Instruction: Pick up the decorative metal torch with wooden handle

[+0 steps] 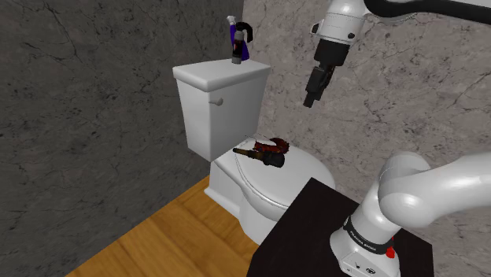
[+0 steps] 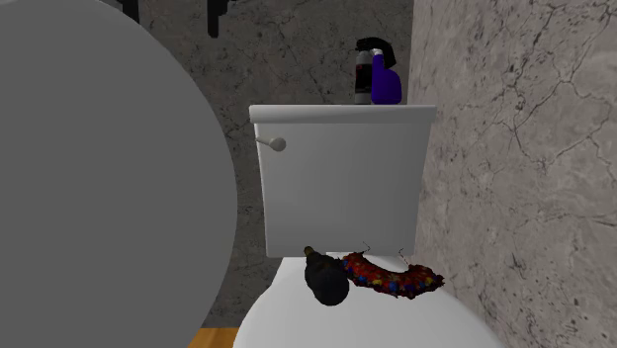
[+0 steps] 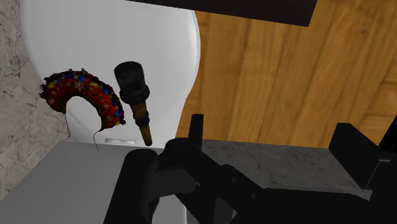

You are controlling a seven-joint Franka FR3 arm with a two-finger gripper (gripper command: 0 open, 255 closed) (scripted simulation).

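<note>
The torch (image 1: 263, 156) lies flat on the shut white toilet lid (image 1: 295, 179), with a black head and a brown handle that points toward the tank. It also shows as the torch (image 2: 324, 280) and the torch (image 3: 135, 98). My gripper (image 1: 311, 99) hangs open well above the lid, right of the tank in the shoulder view, holding nothing. In the wrist view the gripper (image 3: 273, 137) stands apart from the torch, which lies beyond its left finger (image 3: 196, 130).
A red curved ornament (image 1: 278, 144) lies right beside the torch head, seen too as the ornament (image 3: 83, 92). A purple spray bottle (image 1: 238, 41) stands on the tank (image 1: 224, 106). Stone walls close in behind. The black stand (image 1: 315, 228) and wooden floor (image 1: 173, 236) are in front.
</note>
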